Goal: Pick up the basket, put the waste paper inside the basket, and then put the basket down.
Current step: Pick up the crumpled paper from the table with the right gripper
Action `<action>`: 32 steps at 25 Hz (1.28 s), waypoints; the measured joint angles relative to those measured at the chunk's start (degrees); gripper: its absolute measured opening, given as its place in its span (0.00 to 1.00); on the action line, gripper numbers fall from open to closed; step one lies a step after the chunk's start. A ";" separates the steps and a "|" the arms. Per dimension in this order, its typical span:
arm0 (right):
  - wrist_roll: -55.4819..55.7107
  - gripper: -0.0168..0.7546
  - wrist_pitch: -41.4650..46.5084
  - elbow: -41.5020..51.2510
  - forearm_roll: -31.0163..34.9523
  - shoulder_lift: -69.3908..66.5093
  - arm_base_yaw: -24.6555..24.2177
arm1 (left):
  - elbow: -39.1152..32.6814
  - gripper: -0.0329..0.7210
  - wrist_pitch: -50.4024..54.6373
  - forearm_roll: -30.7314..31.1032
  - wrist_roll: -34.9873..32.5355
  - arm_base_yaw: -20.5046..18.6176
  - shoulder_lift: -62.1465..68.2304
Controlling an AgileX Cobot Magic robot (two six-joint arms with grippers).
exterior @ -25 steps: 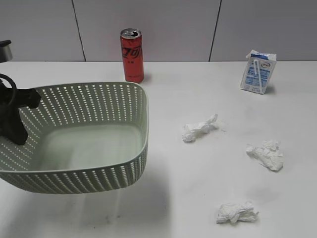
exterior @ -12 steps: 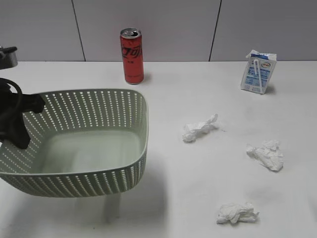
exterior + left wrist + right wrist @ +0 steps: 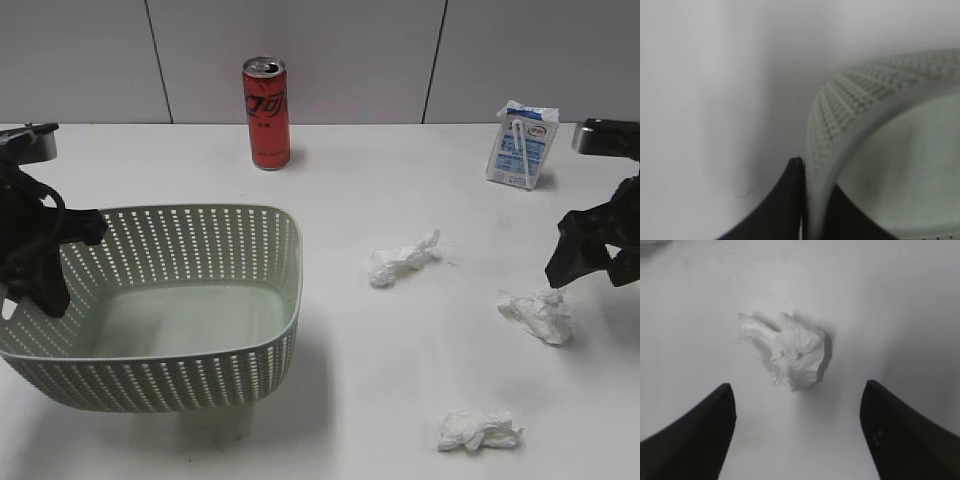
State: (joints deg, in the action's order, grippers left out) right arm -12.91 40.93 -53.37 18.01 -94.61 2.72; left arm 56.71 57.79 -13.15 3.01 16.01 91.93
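Observation:
The pale green basket (image 3: 180,375) hangs at the left, a little above the table with its shadow under it. My left gripper (image 3: 40,285) is shut on its left rim; in the left wrist view the jaws (image 3: 815,175) pinch the basket wall (image 3: 865,85). Three white waste paper wads lie on the table to the right: one in the middle (image 3: 402,258), one at the right (image 3: 538,312), one at the front (image 3: 478,430). My right gripper (image 3: 590,280) is open just above and beside the right wad, which lies ahead of the open jaws (image 3: 798,390) in the right wrist view (image 3: 787,352).
A red drink can (image 3: 266,112) stands at the back, behind the basket. A blue-and-white milk carton (image 3: 521,145) stands at the back right, behind my right arm. A grey panelled wall closes the far side of the white table.
My right arm has come into view from the right, above the right wad. My left gripper and the basket have shifted slightly right and lower in the view.

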 joint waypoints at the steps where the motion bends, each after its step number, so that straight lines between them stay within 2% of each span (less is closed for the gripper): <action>1: -0.47 0.78 -0.15 -1.14 0.02 -2.46 0.06 | 0.00 0.05 0.05 0.00 0.00 0.00 0.00; 7: -5.05 0.78 -0.96 -4.72 -0.13 -12.79 2.68 | 0.18 0.05 0.05 0.00 0.00 0.00 0.00; 11: -5.78 0.78 -2.31 -5.35 -2.73 -16.68 5.09 | 0.18 0.05 0.05 0.00 0.05 0.00 0.00; 14: -5.78 0.74 -3.33 -6.01 -3.71 -17.38 6.33 | 0.23 0.05 0.05 0.00 -0.01 0.00 0.00; 17: -5.60 0.58 -3.88 -6.32 -3.83 -17.55 6.60 | 0.35 0.05 0.05 0.00 -0.01 0.00 0.00; 20: -5.27 0.24 -2.67 -6.76 -3.83 -17.88 6.60 | 0.35 0.05 0.05 0.00 -0.01 0.00 0.00; 22: -5.15 0.09 -0.28 -7.61 -3.28 -18.00 6.63 | 0.35 0.05 0.05 0.00 -0.01 0.00 0.00; 24: -5.52 0.04 1.82 -8.75 -1.48 -17.28 6.67 | 0.35 0.05 0.05 0.00 -0.01 0.00 0.00; 27: -8.48 0.04 4.99 -11.48 1.97 -13.08 7.97 | 0.35 0.05 0.05 0.00 -0.01 0.00 0.00; 29: -11.89 0.03 6.56 -14.03 5.36 -9.23 10.41 | 0.35 0.05 0.11 0.00 -0.01 0.00 0.00; 32: -19.17 0.03 8.22 -19.14 11.30 -3.52 17.09 | 0.35 0.05 0.11 0.00 -0.01 0.00 0.00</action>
State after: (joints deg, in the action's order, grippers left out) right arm -32.07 49.15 -72.51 29.31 -98.13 19.81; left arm 57.06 57.90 -13.15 3.00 16.01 91.93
